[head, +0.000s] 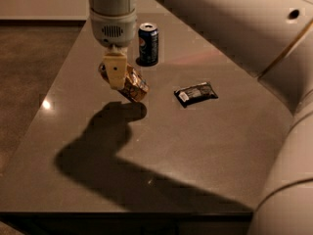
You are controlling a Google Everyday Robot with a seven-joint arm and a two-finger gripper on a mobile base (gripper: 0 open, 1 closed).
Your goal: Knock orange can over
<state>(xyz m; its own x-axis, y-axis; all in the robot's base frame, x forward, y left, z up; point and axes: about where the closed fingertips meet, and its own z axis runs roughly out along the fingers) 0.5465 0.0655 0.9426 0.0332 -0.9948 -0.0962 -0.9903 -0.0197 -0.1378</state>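
The orange can (132, 86), golden-orange with dark lettering, is steeply tilted over the left middle of the table, its silver top up-left and its base down-right, just above its shadow. My gripper (116, 72) hangs from the arm at the top. It is starting to open around the can's upper part. One pale finger (115, 71) lies across the front of the can and the other is hidden behind it.
A dark blue soda can (148, 43) stands upright just behind and right of the gripper. A dark snack packet (196, 93) lies flat to the right. The grey table (205, 151) has its left edge close by. My arm fills the right side.
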